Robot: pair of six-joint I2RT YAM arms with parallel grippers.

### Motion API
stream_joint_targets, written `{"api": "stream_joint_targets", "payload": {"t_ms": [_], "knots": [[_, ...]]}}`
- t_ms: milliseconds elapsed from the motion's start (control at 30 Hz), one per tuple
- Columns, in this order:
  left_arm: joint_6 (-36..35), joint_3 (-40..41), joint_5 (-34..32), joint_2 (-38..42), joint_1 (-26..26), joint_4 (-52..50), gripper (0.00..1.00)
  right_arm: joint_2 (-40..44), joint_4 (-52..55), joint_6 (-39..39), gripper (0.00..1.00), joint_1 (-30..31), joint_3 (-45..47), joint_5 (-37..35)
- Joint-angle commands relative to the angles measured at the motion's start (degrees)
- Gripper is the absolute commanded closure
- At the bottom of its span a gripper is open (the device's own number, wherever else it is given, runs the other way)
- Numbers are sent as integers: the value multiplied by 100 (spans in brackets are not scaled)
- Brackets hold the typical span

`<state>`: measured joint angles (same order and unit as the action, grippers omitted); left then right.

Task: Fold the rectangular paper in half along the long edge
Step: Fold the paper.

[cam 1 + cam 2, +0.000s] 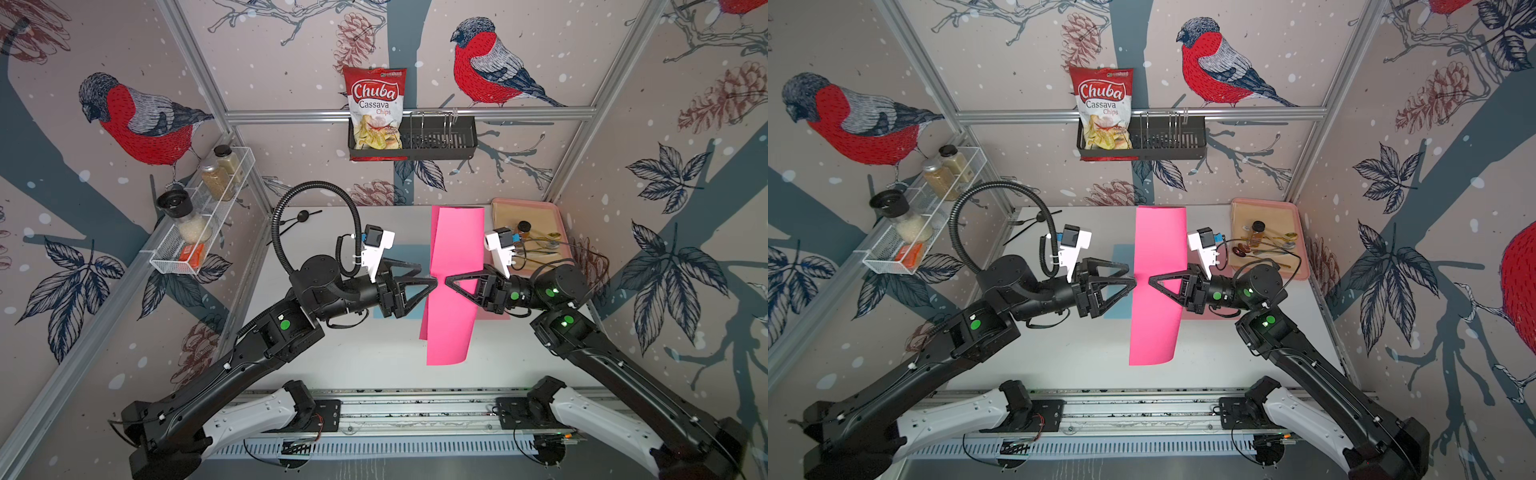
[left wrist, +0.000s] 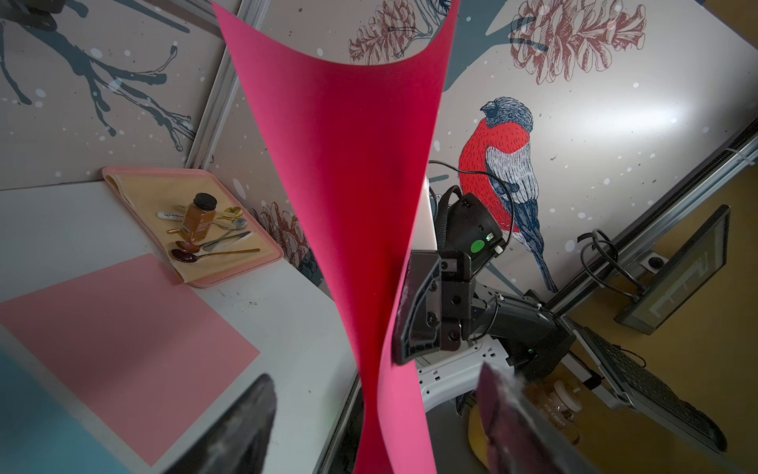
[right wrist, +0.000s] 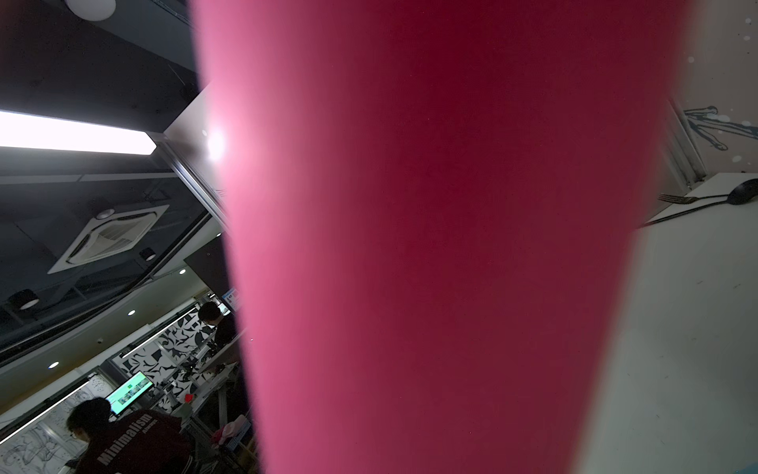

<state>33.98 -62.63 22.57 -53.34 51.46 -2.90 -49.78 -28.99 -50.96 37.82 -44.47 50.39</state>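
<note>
Above the counter (image 1: 353, 365): a bright pink paper (image 1: 455, 249) hung in the air, its long side running front to back, curled into a loose trough with no crease to be seen.
Right end effector (image 1: 448, 281): closed on the paper, pinching it near the middle of its length.
Left end effector (image 1: 432, 275): fingers spread wide, with the paper standing between them, not gripped.
Below: a pale pink sheet (image 2: 123, 320) and a blue sheet (image 2: 33, 410) lay flat on the counter. A tray (image 1: 523, 202) of spoons sat at the far right, well apart.
Risk, crooked fold: with only one pinch holding it, the limp paper could swing or twist, so the long edges might meet askew.
Risk, damage: a hard pull could slip it loose or tear it.
</note>
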Motion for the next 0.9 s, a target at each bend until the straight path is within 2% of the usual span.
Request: {"api": "stream_joint_targets", "payload": {"t_ms": [0,167,533,633,867], "knots": [[-163,-2,-164,34,2,18,1,12,-38,69,84,14,-53,15],[-186,92,-220,47,4,48,1,12,-20,77,84,65,-87,-12],[-22,222,175,-204,13,541,2,-41,8,130,83,190,-110,-99],[-19,224,233,-242,13,577,14,-69,-17,121,83,214,-84,-108],[31,232,391,-352,13,649,66,-63,-27,121,83,247,-84,-101]]}}
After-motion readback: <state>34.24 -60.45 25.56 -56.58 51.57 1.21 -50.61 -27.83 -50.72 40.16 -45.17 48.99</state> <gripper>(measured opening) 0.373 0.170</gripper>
